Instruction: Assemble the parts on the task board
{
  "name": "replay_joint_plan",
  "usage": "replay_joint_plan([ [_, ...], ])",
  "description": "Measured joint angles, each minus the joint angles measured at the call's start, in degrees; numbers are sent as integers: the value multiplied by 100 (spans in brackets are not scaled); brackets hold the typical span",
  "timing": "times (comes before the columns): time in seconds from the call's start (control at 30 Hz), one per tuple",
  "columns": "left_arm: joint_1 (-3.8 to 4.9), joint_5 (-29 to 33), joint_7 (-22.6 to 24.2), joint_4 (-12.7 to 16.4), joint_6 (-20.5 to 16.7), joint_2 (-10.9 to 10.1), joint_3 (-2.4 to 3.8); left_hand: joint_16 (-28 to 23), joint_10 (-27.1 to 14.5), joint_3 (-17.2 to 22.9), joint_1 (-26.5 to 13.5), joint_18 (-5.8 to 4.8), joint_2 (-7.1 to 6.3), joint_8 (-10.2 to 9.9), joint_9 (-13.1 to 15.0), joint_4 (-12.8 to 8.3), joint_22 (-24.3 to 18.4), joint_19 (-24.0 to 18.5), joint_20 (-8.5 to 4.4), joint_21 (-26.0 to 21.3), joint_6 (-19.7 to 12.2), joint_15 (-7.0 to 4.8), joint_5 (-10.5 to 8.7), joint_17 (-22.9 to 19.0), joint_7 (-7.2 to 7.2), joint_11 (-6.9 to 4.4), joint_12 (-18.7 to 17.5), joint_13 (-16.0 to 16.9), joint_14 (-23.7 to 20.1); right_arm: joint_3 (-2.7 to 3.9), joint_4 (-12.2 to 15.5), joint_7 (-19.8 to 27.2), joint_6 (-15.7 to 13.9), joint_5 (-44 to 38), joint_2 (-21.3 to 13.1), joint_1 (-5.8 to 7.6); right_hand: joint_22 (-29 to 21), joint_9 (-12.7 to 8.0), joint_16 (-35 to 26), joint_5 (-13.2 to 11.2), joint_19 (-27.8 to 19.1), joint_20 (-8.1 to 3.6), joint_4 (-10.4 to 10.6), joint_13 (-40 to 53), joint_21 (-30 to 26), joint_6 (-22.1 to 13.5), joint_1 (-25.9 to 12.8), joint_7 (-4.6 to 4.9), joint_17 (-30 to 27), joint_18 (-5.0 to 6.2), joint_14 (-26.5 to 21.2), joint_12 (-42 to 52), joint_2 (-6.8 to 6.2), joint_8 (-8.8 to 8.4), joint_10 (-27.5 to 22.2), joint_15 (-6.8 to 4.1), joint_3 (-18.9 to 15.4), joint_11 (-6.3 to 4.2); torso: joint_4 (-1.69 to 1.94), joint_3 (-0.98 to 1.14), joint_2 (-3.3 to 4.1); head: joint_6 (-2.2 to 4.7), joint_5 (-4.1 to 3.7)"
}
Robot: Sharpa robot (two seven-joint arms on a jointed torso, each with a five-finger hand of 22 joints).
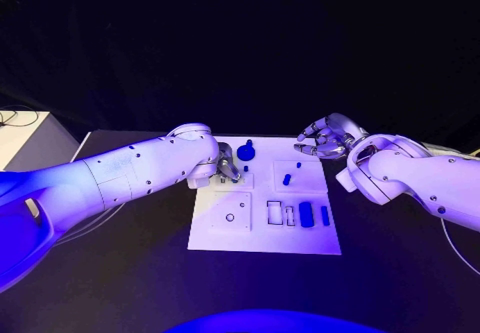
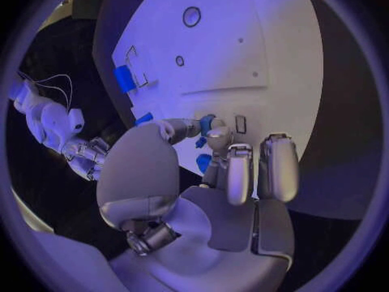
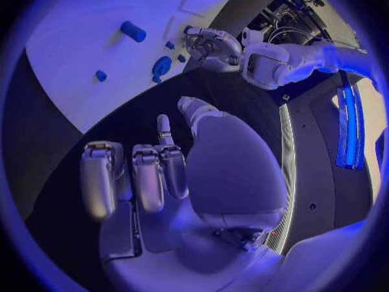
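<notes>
Two silver hands: left hand [image 1: 227, 168] pinches a small blue plastic part [image 2: 207, 124] over the white task board [image 1: 230, 239], mid-surface; fingers [image 2: 240, 175] curled. Right hand [image 1: 325, 141] empty, curled, off the far edge. Advice: lower squarely into the socket.

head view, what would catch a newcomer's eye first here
The white board in the middle of the black table stands out, with small blue parts on it, such as the round knob at its far edge. The left hand is down on the board's far left part, fingers at a small blue piece. The right hand hovers empty, off the board's far right corner.
</notes>
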Motion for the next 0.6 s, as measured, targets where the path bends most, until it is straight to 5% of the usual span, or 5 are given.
replay_joint_plan([
  [0.6, 0, 18, -66, -134, 1, 108, 5, 0, 32, -57, -88, 0, -27, -67, 31, -57, 13, 0, 0, 0, 88, 1, -25, 0, -38, 10, 0, -43, 0, 0, 5, -1, 0, -6, 0, 0, 5, -1, 0, 0, 0, 0, 0, 5, 0, 0, 0, 0, 0, 0, 0, 0, 0, 0, 0, 0, 0, 0, 11, -2, -6, -20, -35],
])
